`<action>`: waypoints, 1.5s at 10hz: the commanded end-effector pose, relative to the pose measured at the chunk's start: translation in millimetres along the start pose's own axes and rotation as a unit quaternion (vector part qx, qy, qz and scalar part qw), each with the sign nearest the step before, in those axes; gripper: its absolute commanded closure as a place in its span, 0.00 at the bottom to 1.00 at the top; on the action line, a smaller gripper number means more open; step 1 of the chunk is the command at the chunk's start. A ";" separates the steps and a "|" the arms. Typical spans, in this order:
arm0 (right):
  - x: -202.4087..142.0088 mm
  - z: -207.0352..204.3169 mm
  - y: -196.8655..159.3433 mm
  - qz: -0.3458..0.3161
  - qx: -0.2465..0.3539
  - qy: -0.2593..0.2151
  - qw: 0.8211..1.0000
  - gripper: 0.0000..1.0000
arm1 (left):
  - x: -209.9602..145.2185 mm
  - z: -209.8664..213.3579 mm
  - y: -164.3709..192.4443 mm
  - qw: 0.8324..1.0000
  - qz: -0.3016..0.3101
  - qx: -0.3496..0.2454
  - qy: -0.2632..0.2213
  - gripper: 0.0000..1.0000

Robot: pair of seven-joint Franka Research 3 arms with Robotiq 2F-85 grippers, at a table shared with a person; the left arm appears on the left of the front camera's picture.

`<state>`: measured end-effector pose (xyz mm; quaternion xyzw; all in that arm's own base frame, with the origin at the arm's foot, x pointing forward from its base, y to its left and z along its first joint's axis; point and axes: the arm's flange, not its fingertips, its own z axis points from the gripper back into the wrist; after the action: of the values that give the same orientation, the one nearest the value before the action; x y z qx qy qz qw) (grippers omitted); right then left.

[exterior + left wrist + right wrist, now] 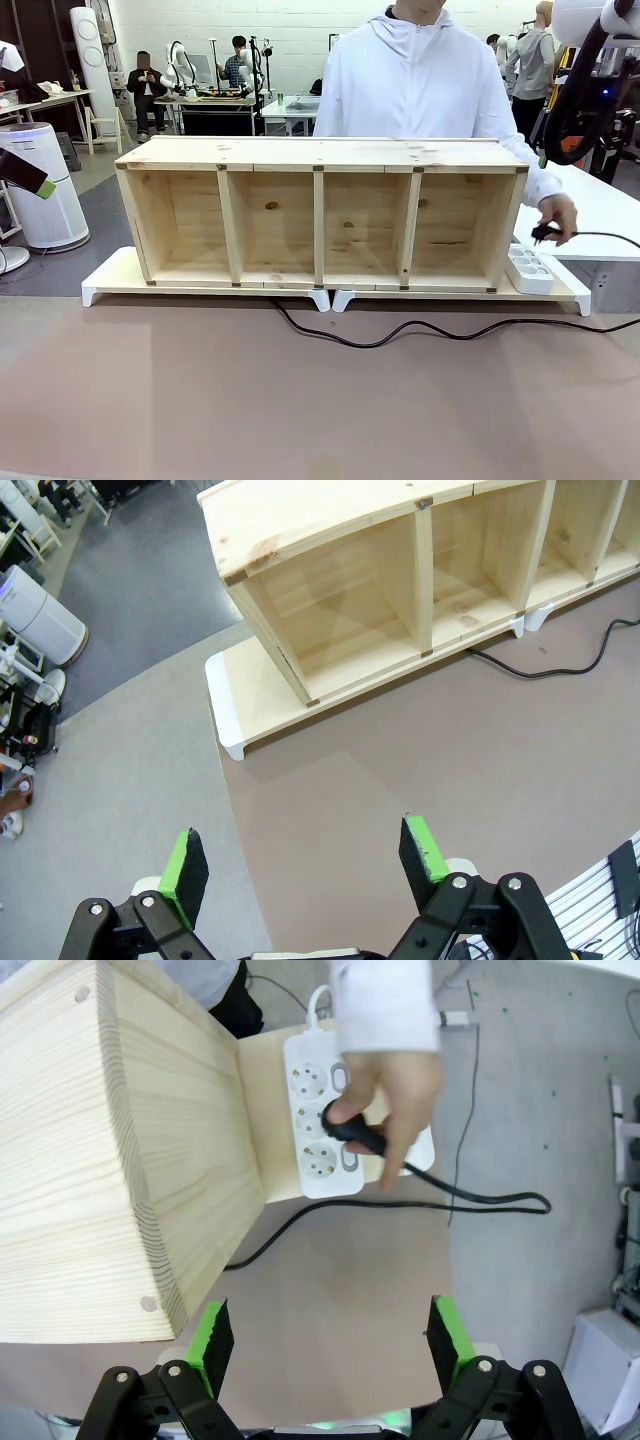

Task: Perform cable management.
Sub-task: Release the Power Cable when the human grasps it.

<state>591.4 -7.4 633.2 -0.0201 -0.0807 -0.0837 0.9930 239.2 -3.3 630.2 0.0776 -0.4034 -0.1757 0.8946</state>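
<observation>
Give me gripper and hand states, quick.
Left gripper: open, empty.
Right gripper: open, empty.
Person's hand: holding the cable's plug over the power strip.

One wooden shelf [320, 210] is sitting on the surface, showing four open compartments. Two white risers [110, 280] are lying under it. One black cable [400, 335] is trailing in front, ending in one plug [543, 233]. One white power strip [529, 268] is showing three sockets in the right wrist view. One person's hand [558, 215] is holding the plug.
</observation>
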 end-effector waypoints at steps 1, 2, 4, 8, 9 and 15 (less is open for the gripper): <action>-0.9 -0.8 0.2 -0.003 -0.001 0.004 1.000 0.00 | 1.6 -1.3 0.2 1.000 0.000 0.002 -0.002 0.00; -0.9 -0.8 0.2 -0.003 -0.001 0.004 1.000 0.00 | 1.6 -1.3 0.2 1.000 0.000 0.002 -0.002 0.00; -0.9 -0.8 0.2 -0.003 -0.001 0.004 1.000 0.00 | 1.6 -1.3 0.2 1.000 0.000 0.002 -0.002 0.00; -0.9 -0.8 0.2 -0.003 -0.001 0.004 1.000 0.00 | 1.6 -1.3 0.2 1.000 0.000 0.002 -0.002 0.00; -0.9 -0.8 0.2 -0.003 -0.001 0.004 1.000 0.00 | 1.6 -1.3 0.2 1.000 0.000 0.002 -0.002 0.00; -0.9 -0.8 0.2 -0.003 -0.001 0.004 1.000 0.00 | 1.6 -1.3 0.2 1.000 0.000 0.002 -0.002 0.00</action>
<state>591.4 -7.5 633.2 -0.0201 -0.0807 -0.0837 0.9930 239.2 -3.3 630.2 0.0776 -0.4034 -0.1757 0.8946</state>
